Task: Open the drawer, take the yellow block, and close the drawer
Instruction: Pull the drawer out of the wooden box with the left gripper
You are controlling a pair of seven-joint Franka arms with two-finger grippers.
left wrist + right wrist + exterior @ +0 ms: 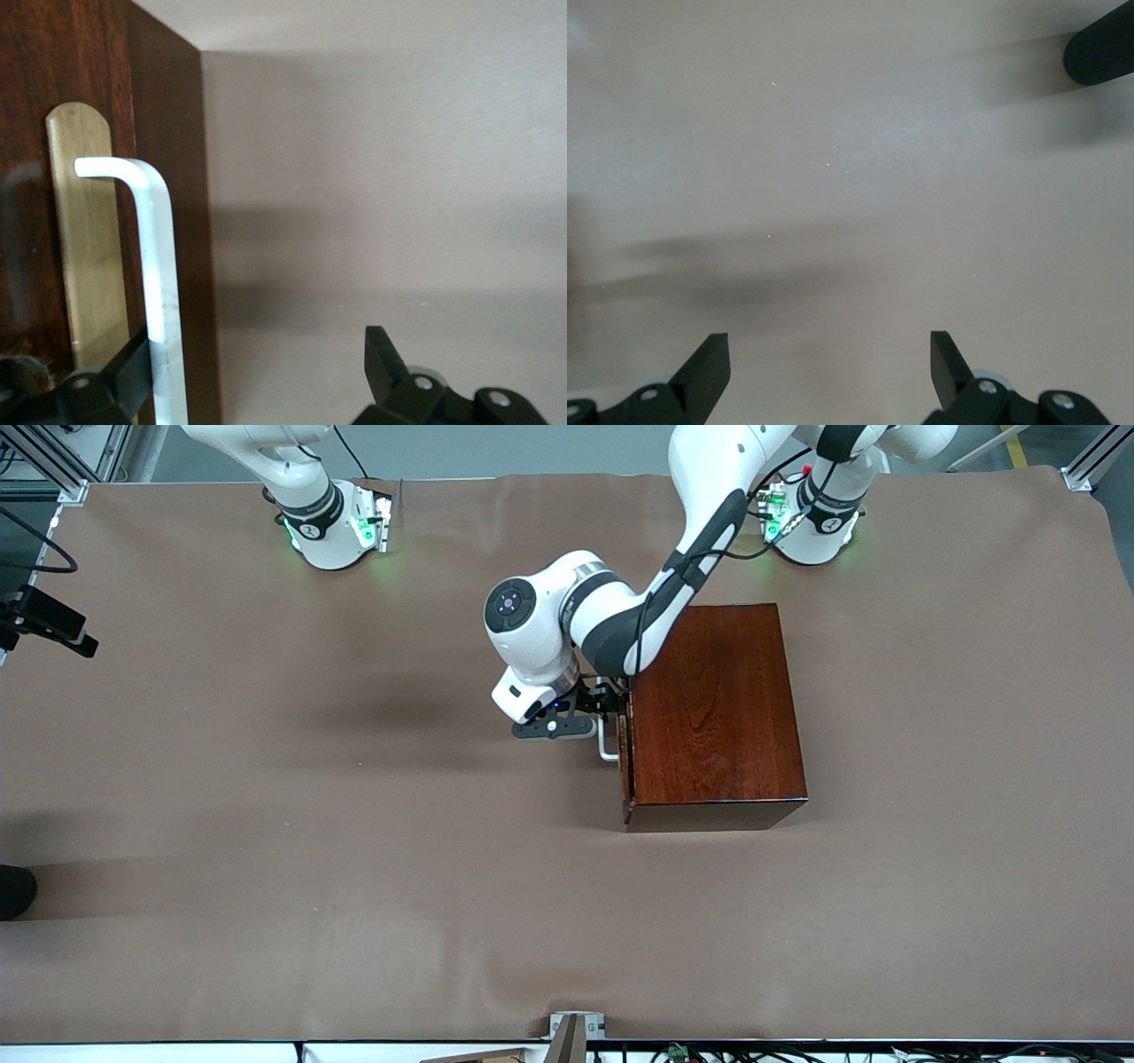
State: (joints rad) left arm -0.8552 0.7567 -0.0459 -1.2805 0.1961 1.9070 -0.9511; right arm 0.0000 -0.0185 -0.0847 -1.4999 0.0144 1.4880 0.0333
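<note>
The glossy mahogany box (718, 708) stands on the table near the left arm's base. Its drawer front (627, 753) faces the right arm's end of the table, and no pale tray shows. The white bar handle (607, 742) sticks out from it. My left gripper (611, 701) is open at the handle. In the left wrist view the handle (159, 266) runs over a brass plate (89, 248). One finger (128, 363) sits between the bar and the drawer front, and the other finger (383, 359) is well clear. My left gripper (257, 345) straddles the bar. My right gripper (830, 345) is open over bare table. The yellow block is hidden.
The brown table cover (354, 824) is bare round the box. My black right gripper hangs at the right arm's end of the table. A dark rounded object (1099, 49) shows at the edge of the right wrist view. The right arm waits, its hand at the left edge of the front view.
</note>
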